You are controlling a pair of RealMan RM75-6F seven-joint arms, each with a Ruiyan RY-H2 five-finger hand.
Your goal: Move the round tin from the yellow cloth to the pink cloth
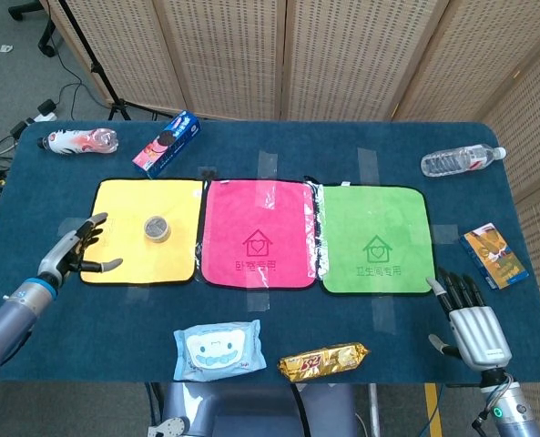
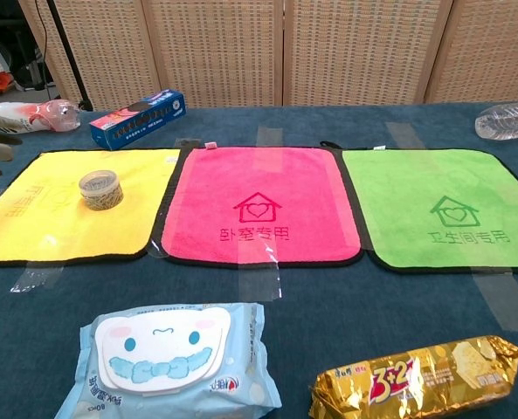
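The left hand [image 1: 76, 250] hovers over the left edge of the square yellow cloth [image 1: 124, 206], fingers spread, holding nothing, apart from the small round tin [image 1: 157, 228] that sits upright on that cloth. The square pink cloth [image 1: 258, 233] lies just beside it. The right hand [image 1: 471, 320] rests over the blue worktop [image 1: 406, 150] near its front right corner, fingers apart, holding nothing.

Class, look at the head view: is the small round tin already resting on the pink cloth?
No: the small round tin sits on the yellow cloth.
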